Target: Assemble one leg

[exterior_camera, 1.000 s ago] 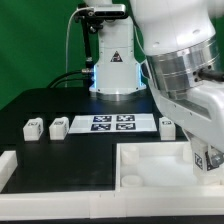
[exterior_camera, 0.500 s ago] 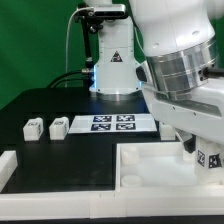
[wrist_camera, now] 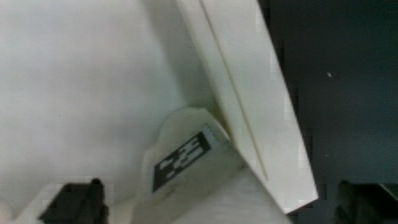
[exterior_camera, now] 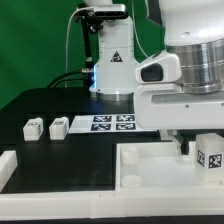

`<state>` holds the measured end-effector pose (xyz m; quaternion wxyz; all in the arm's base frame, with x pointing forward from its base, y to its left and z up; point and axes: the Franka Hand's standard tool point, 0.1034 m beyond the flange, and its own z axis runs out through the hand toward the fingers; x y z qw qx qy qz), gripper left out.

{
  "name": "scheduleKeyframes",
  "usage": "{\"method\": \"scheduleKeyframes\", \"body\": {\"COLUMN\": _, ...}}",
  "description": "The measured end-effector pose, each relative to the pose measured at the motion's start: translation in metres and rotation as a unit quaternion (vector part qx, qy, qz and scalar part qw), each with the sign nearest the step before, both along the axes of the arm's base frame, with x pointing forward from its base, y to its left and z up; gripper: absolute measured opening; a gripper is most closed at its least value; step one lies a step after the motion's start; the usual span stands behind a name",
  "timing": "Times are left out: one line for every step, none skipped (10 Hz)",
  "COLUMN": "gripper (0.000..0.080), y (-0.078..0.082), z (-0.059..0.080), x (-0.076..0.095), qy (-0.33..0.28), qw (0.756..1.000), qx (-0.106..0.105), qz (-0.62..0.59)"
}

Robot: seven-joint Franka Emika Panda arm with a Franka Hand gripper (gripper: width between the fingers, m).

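In the exterior view you can count two loose legs on the black table (exterior_camera: 40, 100): one leg (exterior_camera: 33, 128) at the exterior view's left and a second leg (exterior_camera: 58, 128) just beside it to its right, both standing apart from each other and both showing a tag face. To their right lies one marker board (exterior_camera: 112, 123), flat on the table and carrying four tags. Nearer the camera sits one tabletop (exterior_camera: 150, 170), a white tray-like part with a raised rim and a round corner hole; a separate white block (exterior_camera: 8, 165) rests at the near left edge. The arm's wrist fills the upper right, and the gripper (exterior_camera: 192, 150) hangs over the tabletop's far right area, with a tagged block (exterior_camera: 211, 158) visible at its right side. In the wrist view you see one leg (wrist_camera: 183, 150) standing upright in the tabletop's corner by the rim wall (wrist_camera: 249, 110), its tag facing the camera, touching the wall's inner side. The two dark fingertips (wrist_camera: 75, 200) stand wide apart at the picture's edges with the leg between them, so the jaws are parted and hold nothing.
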<state>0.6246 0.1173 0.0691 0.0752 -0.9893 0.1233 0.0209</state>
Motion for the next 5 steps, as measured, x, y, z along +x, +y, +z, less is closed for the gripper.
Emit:
{"method": "scheduleKeyframes", "body": {"gripper": 0.0649, "y": 0.0018, "z": 0.0026, "x": 0.0005, "qy": -0.017, "qw": 0.994, "qx": -0.018, "qz": 0.103}}
{"method": "scheduleKeyframes", "body": {"gripper": 0.0649, "y": 0.0017, "z": 0.0031, "x": 0.0015, "qy": -0.03, "qw": 0.982, "qx": -0.024, "qz": 0.185}}
{"method": "scheduleKeyframes", "body": {"gripper": 0.0649, "y": -0.0021, "z": 0.0028, "x": 0.002, "qy": -0.035, "qw": 0.972, "qx": -0.024, "qz": 0.229}}
{"method": "scheduleKeyframes", "body": {"gripper": 0.0649, "y": -0.0024, "z": 0.0028, "x": 0.0021, "qy": -0.036, "qw": 0.971, "qx": -0.023, "qz": 0.234}}
{"method": "scheduleKeyframes", "body": {"gripper": 0.053, "y": -0.0014, "z": 0.0028, "x": 0.0019, "qy": -0.033, "qw": 0.977, "qx": -0.023, "qz": 0.209}}
